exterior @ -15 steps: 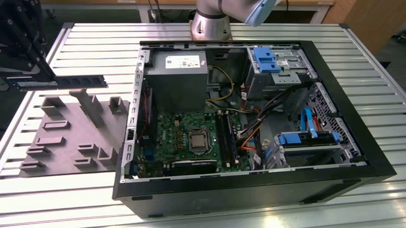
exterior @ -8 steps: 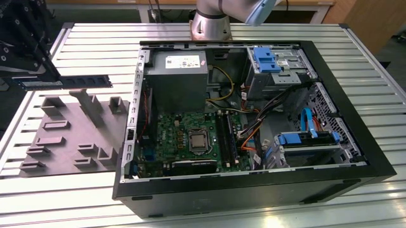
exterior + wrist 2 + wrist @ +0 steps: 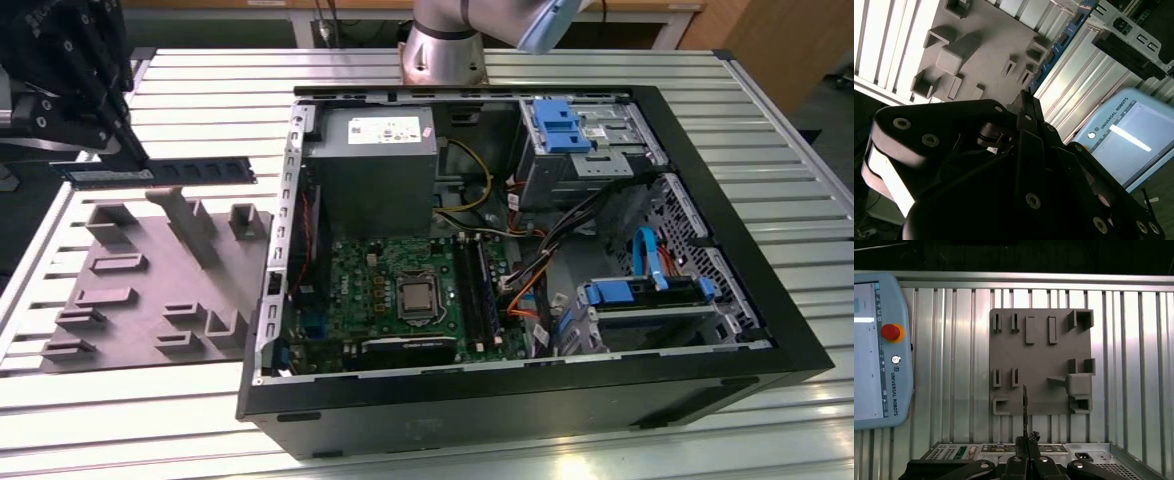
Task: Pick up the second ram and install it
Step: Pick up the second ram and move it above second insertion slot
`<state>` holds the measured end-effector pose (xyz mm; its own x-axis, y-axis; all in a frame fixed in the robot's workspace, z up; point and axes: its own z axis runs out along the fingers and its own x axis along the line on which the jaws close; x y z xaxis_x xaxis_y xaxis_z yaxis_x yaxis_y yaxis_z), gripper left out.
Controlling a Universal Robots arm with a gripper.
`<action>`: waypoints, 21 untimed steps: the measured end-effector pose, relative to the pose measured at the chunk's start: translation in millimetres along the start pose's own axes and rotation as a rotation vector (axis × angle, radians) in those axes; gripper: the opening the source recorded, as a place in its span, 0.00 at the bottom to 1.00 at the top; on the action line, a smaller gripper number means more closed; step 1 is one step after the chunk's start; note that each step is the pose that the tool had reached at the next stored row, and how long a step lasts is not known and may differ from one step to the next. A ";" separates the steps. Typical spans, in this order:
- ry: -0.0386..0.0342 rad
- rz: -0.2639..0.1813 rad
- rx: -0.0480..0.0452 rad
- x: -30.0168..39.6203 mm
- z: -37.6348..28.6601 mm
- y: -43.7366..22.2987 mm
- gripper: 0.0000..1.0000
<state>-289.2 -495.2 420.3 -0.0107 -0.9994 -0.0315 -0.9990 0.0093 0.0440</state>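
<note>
Exterior view, I see the gripper (image 3: 131,158) clamped on the second ram (image 3: 180,172), stick level over the grey tray's (image 3: 134,300) edge, open computer case (image 3: 747,300) beside, first wrist view, ram edge-on between pinched fingers (image 3: 1030,452), teach pendant (image 3: 876,350) nearby, second wrist view, tray past the gripper's black body.

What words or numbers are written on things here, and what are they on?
On the teach pendant: a maker's name runs along its edge, left unquoted here.
On the pendant's screen: nothing that can be read.
On the label of the power supply: print too small to read.
On the second ram, held in the jaws of the gripper: no print that can be made out.
</note>
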 end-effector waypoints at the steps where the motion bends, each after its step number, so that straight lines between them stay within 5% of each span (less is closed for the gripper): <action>1: 0.0000 0.000 -0.0001 0.0 -0.1 -0.7 0.11; 21: 0.0000 0.000 0.0000 -0.2 -0.8 -17.5 0.11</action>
<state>-271.6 -495.3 420.3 -0.0107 -0.9994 -0.0315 -0.9990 0.0093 0.0440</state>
